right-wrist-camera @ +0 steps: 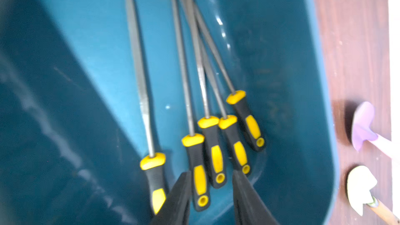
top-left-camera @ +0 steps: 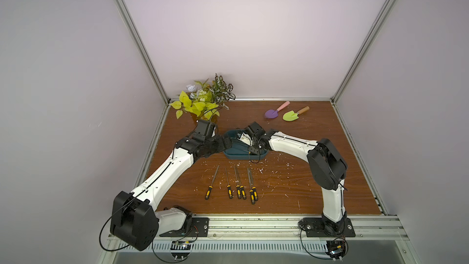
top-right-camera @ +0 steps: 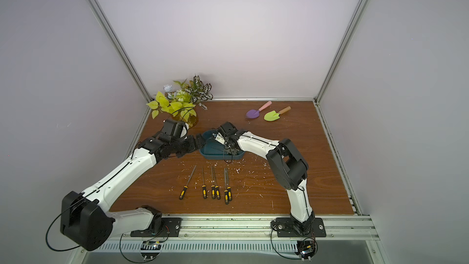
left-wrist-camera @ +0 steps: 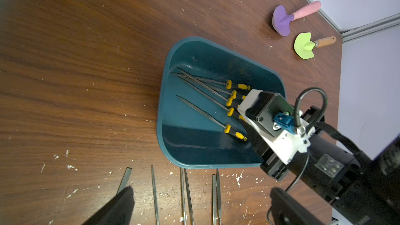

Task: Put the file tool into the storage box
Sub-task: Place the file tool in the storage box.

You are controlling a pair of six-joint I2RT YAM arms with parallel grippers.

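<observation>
Currently, the right jaws stand part-open over two file handles inside the storage box.

The shallow dark teal plastic storage box [left-wrist-camera: 194, 61] sits on the brown wood-grain counter [top-left-camera: 304, 186], just beyond a row of six slim steel files with yellow-and-black handles [top-left-camera: 238, 191]. Five more such files [right-wrist-camera: 207, 124] lie on the box floor, four crossing and one apart. The right jaws hover low in the box, narrowly parted, with two file handles [right-wrist-camera: 200, 182] lying between them and a gap showing on one side. The left jaws stand wide and empty, just beside one short end of the box.
</observation>
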